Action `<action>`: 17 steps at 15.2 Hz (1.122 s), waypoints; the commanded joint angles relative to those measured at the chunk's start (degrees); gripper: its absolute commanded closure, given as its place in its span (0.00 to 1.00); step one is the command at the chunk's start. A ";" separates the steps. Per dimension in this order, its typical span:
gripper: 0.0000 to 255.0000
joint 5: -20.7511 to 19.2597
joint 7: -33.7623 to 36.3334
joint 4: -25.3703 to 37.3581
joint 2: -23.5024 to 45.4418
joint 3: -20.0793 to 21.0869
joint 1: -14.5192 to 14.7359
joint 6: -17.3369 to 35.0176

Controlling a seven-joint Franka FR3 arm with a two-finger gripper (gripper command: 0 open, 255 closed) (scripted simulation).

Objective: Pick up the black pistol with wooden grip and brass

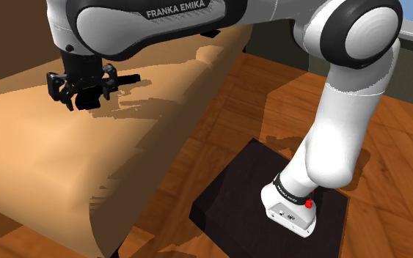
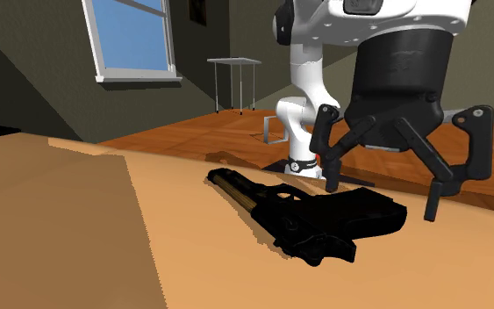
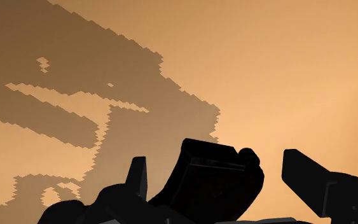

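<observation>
1. Shoulder view: the gripper (image 1: 84,91) hangs low over the tan counter (image 1: 36,161) with its fingers apart. A thin black bar sticks out past one finger, and I take it for the muzzle end of the pistol (image 1: 128,76). The hand masks the rest of the gun, so I can't judge clearance from here. If I go down on this view alone, I could ram the tips into the counter.

2. Second exterior view: the pistol (image 2: 324,219) lies flat on its side on the counter (image 2: 78,228). Its brass-coloured barrel (image 2: 236,189) runs away from the fingers and its bulky rear end sits under them. The gripper (image 2: 381,197) straddles that rear end with the fingers spread wide, and I see neither of them touching it.
   - My main worry is that this grasp sits well off the gun's middle. If I close here, the long barrel end may sag or swing on the lift and twist the gun out.
   - The gun is also thin where it lies. If I stop the descent short, the fingers may only pinch its upper edge and slip off.

3. Wrist view: a curved black part of the pistol (image 3: 203,191) sits between the open fingers (image 3: 304,172), with a gap on each side. That surface looks rounded and slanted. If the fingers close on it unevenly, I judge one would touch first and skid the gun across the counter (image 3: 285,63), or squeeze it out sideways.
</observation>
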 commanded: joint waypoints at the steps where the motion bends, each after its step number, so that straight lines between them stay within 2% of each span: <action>1: 0.00 -0.07 0.22 -0.46 -0.02 0.03 0.09 0.47; 2: 1.00 -0.07 0.28 -0.49 -0.04 0.05 0.12 0.48; 11: 1.00 -0.07 0.22 -0.46 -0.02 0.03 0.09 0.47; 17: 1.00 0.45 -0.34 3.51 -0.52 0.27 0.25 -3.91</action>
